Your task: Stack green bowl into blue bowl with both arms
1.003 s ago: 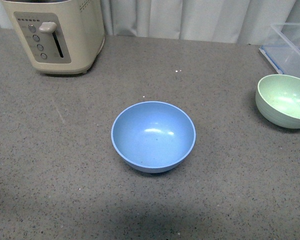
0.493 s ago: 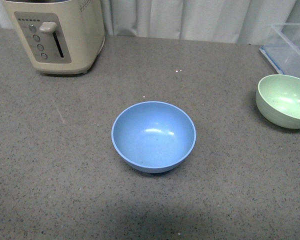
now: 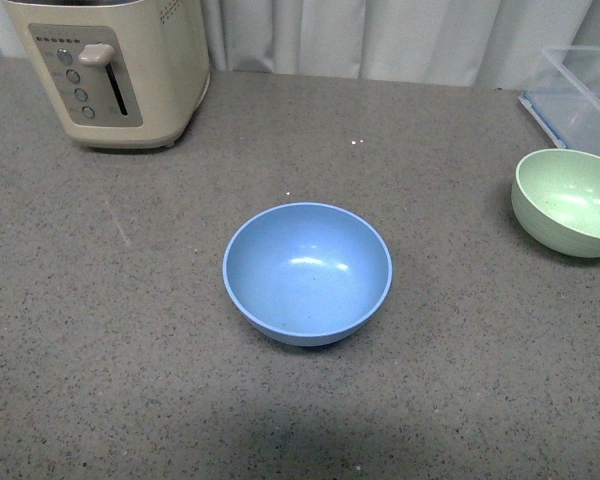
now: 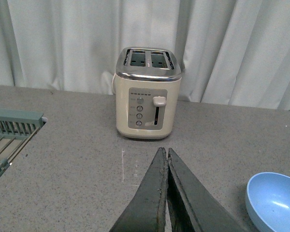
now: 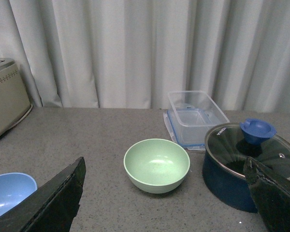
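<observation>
A: Did the green bowl (image 3: 570, 202) move?
B: No; it sits at the right, well apart from the blue bowl (image 3: 307, 272) in the middle.
A: And the robot?
B: Its left gripper (image 4: 164, 153) is pinched, empty; its right gripper (image 5: 164, 166) is spread wide toward the green bowl; stacking not started.

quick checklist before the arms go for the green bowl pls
1. Upright, empty green bowl: ok.
2. Upright, empty blue bowl, ready to receive it: ok.
3. Open right gripper facing the green bowl: ok.
4. Open left gripper: not ok. Its jaws are shut and hold nothing.
5. Room around the green bowl for a grasp: ok in front and to the left. The lidded pot and clear container stand close beside it.
</observation>
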`<state>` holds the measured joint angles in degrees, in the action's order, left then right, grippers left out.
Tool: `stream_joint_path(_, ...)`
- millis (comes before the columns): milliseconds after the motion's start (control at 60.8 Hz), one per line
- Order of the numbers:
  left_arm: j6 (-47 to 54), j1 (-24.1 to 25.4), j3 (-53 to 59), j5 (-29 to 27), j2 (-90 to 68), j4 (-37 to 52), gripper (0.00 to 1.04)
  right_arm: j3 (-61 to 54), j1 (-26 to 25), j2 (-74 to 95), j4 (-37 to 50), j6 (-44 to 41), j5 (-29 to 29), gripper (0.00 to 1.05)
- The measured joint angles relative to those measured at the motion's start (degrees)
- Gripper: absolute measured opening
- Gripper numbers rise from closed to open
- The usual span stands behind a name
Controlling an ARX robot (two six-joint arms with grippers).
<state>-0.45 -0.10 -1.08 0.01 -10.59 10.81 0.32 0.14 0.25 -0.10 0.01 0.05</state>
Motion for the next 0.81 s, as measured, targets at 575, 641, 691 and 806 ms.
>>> stream_joint_path(575, 0.0, 0.0, 0.0, 0.0, 10.3, -10.7, 0.28, 0.0, 0.0, 0.0, 0.0, 0.0, 0.0, 0.96)
stream_joint_path(641, 0.0, 0.0, 0.0, 0.0, 10.3, -10.7, 0.44, 0.0, 0.0, 0.0, 0.0, 0.0, 0.0, 0.96)
stream_joint_path(691, 0.0, 0.0, 0.0, 0.0, 10.3, -10.7, 0.51, 0.0, 0.0, 0.0, 0.0, 0.0, 0.0, 0.96)
stream_joint_path(806, 0.0, 0.0, 0.0, 0.0, 10.3, -10.7, 0.74, 0.2, 0.3, 0.5, -0.7, -0.1, 1.2, 0.96)
